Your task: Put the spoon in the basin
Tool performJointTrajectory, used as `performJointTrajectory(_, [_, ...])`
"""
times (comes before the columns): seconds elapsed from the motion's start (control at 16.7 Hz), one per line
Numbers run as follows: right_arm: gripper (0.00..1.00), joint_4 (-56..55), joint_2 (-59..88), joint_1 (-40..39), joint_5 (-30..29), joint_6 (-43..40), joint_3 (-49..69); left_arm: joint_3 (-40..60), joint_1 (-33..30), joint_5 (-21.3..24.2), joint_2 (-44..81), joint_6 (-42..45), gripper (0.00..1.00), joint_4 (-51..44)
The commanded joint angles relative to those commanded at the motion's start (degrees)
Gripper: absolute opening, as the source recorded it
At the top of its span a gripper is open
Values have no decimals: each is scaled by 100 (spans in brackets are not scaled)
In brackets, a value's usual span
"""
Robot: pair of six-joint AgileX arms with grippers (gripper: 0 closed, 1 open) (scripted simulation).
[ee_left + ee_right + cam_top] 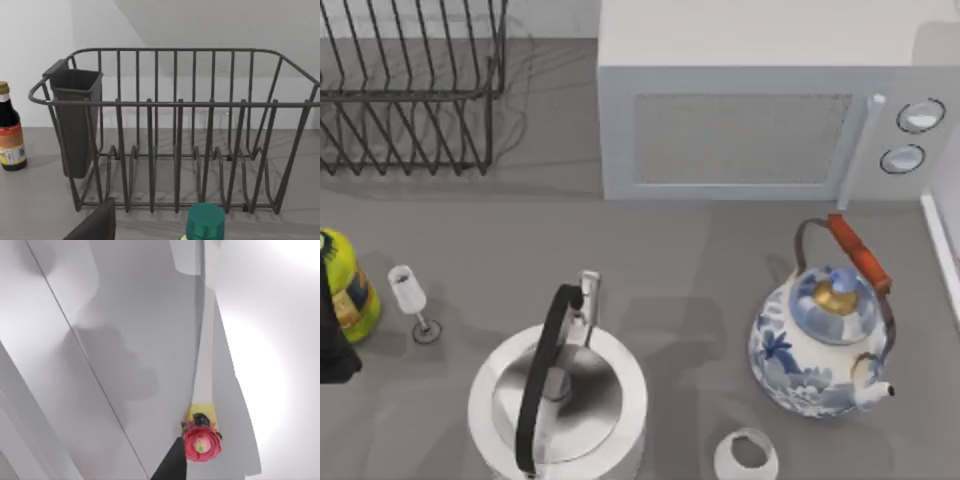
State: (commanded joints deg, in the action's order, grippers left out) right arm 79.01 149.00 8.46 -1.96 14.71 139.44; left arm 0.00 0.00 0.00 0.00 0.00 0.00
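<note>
Overall: a grey matte countertop (700,260) seen from above, crowded with kitchenware.
Microwave (760,120): a boxy white appliance at the back, with a mesh-patterned door window and two round dials on its right side.
Dish rack (175,130): thin dark wire bent into a basket with upright dividers, standing at the back left. A dark, smooth rectangular cutlery cup (75,120) hangs inside one end.
Steel kettle (557,400): a shiny rounded metal body at the front, with an arched black handle. Its lower part is cut off by the picture edge.
Teapot (820,350): glossy white porcelain with blue flowers, a gold lid knob and an orange-brown hoop handle, at the front right.
Wine glass (410,295): small, clear and stemmed, upright to the left of the steel kettle.
Yellow bottle (345,285): at the left edge, partly cut off.
White cup (747,455): at the front edge, partly cut off.
Sauce bottle (11,130): dark glass with a red label, beside the dish rack.
Left gripper (97,225): a dark wedge low in the left wrist view, near a green cap (206,220). I cannot tell whether it is open or closed.
Right gripper (170,467): a dark sliver against smooth white surfaces. I cannot tell how wide it stands.
Spoon (204,380): possibly the slim white strip in the right wrist view, ending in a yellow band and a red flower-like knob, just beside the right gripper. I cannot tell whether they touch.
Basin: hard to make out.
</note>
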Motion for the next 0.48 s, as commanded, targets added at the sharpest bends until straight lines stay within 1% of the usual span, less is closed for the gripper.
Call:
performJointTrajectory(0.12, [98, 0, 0, 0, 0, 0, 0, 0, 0, 0, 0, 0, 100, 0])
performJointTrajectory(0.18, [100, 0, 0, 0, 0, 0, 0, 0, 0, 0, 0, 0, 100, 0])
performJointTrajectory(0.48, [100, 0, 0, 0, 0, 0, 0, 0, 0, 0, 0, 0, 100, 0])
